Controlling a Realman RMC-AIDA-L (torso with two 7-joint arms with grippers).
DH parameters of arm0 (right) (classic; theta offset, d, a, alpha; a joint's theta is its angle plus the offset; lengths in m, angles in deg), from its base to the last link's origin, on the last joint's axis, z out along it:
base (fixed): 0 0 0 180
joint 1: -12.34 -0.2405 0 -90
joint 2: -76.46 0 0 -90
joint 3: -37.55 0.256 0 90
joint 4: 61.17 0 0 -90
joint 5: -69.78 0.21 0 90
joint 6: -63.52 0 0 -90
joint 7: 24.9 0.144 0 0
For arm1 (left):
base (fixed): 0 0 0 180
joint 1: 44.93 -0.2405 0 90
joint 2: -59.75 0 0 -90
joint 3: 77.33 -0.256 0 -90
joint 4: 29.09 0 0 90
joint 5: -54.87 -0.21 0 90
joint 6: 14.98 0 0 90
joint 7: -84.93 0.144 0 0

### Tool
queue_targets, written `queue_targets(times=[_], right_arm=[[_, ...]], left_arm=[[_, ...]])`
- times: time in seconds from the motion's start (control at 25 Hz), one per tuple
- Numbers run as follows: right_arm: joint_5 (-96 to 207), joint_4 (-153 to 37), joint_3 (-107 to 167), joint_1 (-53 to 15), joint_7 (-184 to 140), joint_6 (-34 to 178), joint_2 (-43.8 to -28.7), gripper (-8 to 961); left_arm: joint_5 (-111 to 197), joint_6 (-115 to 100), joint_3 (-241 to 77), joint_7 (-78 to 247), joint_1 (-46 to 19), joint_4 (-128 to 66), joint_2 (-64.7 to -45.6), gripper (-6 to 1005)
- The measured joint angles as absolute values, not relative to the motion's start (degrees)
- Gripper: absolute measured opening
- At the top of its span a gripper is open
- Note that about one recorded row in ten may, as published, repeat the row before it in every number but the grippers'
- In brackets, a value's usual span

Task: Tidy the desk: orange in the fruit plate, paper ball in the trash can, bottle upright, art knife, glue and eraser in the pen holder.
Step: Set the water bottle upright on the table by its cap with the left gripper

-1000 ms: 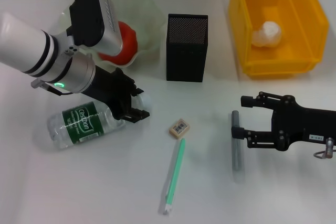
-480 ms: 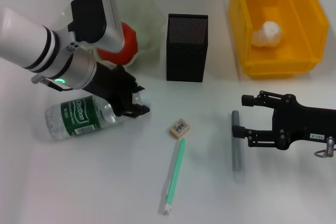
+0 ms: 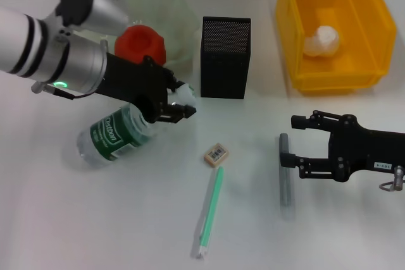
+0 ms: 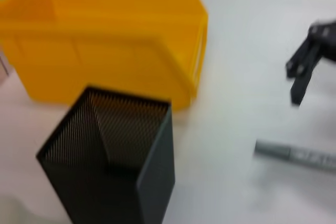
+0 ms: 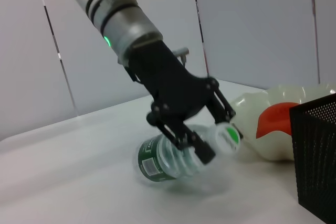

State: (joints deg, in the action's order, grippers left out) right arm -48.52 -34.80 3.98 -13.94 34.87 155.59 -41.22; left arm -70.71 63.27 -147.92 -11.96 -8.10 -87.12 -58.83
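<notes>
Bottle (image 3: pixel 120 133), clear ribbed plastic with green label, tilted cap-up toward two o'clock, neck clenched by the left gripper (image 3: pixel 172 107); right gripper (image 3: pixel 292 140) lay released.

White desk (image 3: pixel 354 232), smooth matte top. Resting directly on it:

- fruit plate (image 3: pixel 180 17), far left, near the back edge.
- pen holder (image 3: pixel 225 61), upright, centre back, just right of the fruit plate.
- trash can (image 3: pixel 335 74), far right, apart from the pen holder.
- bottle (image 3: pixel 117 134), front left, tilted, base end down on the desk, cap end raised.
- eraser (image 3: pixel 216 154), centre, label face up.
- green-and-white pen (image 3: pixel 210 212), just in front of the eraser, lying nearly front to back.
- grey pen-like stick (image 3: pixel 286 181), right of centre, also lying front to back, well apart from the green pen.
</notes>
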Motion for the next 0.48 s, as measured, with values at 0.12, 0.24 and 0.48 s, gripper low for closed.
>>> queue_targets(times=[0.12,0.24,0.48], right_arm=[[-48.5,-34.8,4.0,-13.9,34.7,155.7,-41.23,829],[-48.5,-34.8,4.0,-13.8,34.6,155.7,-41.29,829],[-48.9,-34.8,3.9,-13.8,34.6,156.0,-41.27,829]], left_arm=[[-67.7,64.8,-147.4,-11.9,-9.9,-89.8,-58.77,449],[-65.2,66.0,-146.5,-11.7,-11.3,-91.5,-58.59,449],[-62.8,68.8,-143.0,-11.2,-12.3,-92.3,-58.57,450]])
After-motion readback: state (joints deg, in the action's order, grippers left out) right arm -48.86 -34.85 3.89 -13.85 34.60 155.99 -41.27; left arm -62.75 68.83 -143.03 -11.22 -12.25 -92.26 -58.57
